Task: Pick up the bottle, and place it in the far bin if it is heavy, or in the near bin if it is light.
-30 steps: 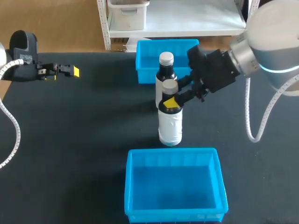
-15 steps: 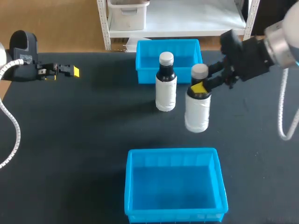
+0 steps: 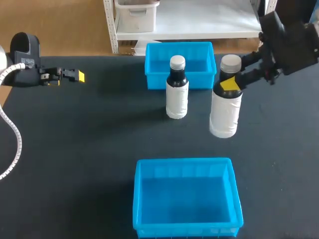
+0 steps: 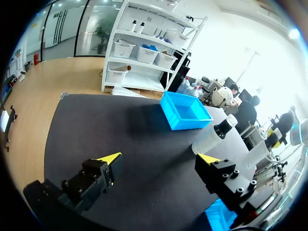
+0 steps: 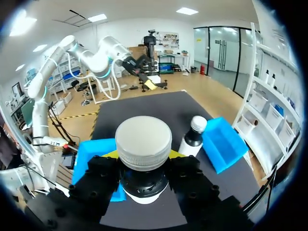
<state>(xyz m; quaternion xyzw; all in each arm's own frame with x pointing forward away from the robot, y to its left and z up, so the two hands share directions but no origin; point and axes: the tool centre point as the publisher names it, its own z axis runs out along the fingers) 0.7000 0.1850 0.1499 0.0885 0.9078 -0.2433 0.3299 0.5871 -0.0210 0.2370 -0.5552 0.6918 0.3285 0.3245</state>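
While the left gripper (image 3: pixel 76 75) rests with fingers apart at the left of the table (image 3: pixel 99 149), the right gripper (image 3: pixel 230 83) clamps the neck of the bottle (image 3: pixel 225 114), upright beside a second bottle (image 3: pixel 176 97).

- Black table (image 3: pixel 89 149) fills the frame below the floor strip at the top.
- Far bin (image 3: pixel 154 79), blue, top centre.
- Near bin (image 3: pixel 139 199), blue, bottom centre.
- Bottle (image 3: pixel 177 97) upright, just before the far bin.
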